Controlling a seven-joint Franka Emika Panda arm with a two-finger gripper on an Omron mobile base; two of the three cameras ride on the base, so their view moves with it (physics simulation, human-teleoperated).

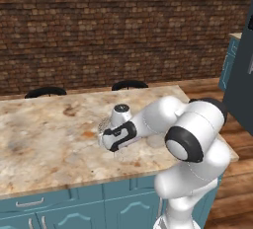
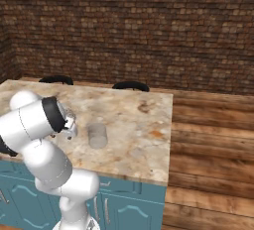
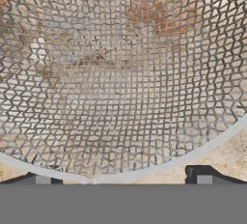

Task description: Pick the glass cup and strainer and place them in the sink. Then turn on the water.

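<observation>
White arm folds low over the marble counter (image 1: 44, 129), its gripper (image 1: 114, 150) down at one strainer (image 1: 104, 124); from the right, one glass cup (image 2: 97, 135) stands nearby; close up, mesh (rim between the wide-spread fingertips (image 3: 42, 179)) rests on the counter.

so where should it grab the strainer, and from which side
Probably the strainer's rim, from straight above: it lies on the counter bowl-up, its thin rim arcing between the open gripper's fingertips. One finger inside the mesh, one outside, looks best.
</observation>
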